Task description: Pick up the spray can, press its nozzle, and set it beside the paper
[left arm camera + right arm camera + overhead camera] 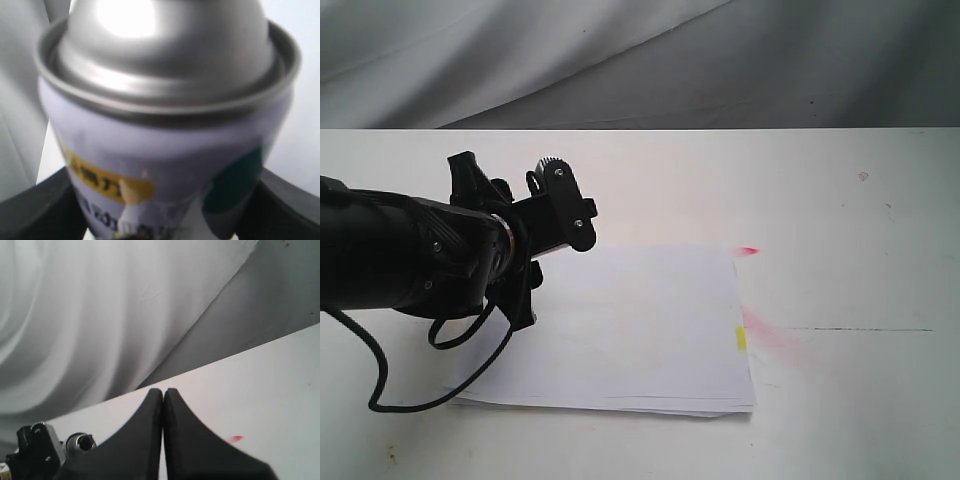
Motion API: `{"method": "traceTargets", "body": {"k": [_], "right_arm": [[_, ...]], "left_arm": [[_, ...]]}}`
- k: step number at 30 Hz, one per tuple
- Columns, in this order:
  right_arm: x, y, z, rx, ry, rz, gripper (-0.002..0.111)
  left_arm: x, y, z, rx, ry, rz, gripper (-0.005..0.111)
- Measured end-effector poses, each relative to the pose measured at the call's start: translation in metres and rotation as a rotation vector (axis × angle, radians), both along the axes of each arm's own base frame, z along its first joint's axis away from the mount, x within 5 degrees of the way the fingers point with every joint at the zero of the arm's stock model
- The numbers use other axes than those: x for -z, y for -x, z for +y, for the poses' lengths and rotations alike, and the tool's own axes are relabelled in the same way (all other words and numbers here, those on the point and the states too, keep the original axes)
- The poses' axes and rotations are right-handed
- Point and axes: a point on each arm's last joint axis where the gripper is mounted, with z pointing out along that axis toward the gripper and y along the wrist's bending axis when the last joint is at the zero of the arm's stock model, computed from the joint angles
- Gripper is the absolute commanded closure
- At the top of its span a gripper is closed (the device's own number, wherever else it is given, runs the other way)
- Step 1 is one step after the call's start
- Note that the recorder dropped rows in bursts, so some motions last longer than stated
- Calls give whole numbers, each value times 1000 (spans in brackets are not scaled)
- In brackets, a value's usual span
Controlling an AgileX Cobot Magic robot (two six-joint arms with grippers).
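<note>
The spray can fills the left wrist view: silver domed shoulder, white label with a yellow band and a teal patch. My left gripper is shut on the can's body, one black finger on each side. The nozzle lies beyond the frame's edge there. In the exterior view the left gripper hangs above the far left corner of the paper, and its fingers hide the can. In the right wrist view the can's silver end shows. My right gripper is shut, holding nothing, raised over the table.
A yellow tab sticks out of the paper's right edge. A red spot and a pink smear mark the white table to the paper's right. A black cable hangs from the left arm. Grey cloth forms the backdrop.
</note>
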Motion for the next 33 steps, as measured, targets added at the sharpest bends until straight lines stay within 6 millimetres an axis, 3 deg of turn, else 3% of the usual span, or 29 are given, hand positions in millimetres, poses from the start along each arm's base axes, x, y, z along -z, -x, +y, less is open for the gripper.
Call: {"method": "traceTargets", "body": {"k": [4, 9, 13, 16, 19, 22, 33], "right_arm": [[-42, -32, 18, -118, 143, 51, 108], [-95, -96, 41, -263, 372, 80, 108], [-126, -149, 56, -493, 500, 151, 108], [-130, -186, 60, -693, 526, 224, 108], [-119, -221, 64, -862, 477, 274, 108], [-95, -249, 70, -945, 424, 291, 108], [-2, -287, 130, -1141, 400, 395, 108]], "left_arm": [[0, 0, 0, 0, 0, 0, 107], [0, 0, 0, 0, 0, 0, 107], [0, 0, 0, 0, 0, 0, 107], [0, 0, 0, 0, 0, 0, 107], [0, 0, 0, -2, 2, 0, 107], [0, 0, 0, -13, 13, -2, 107], [0, 0, 0, -15, 16, -2, 107]]}}
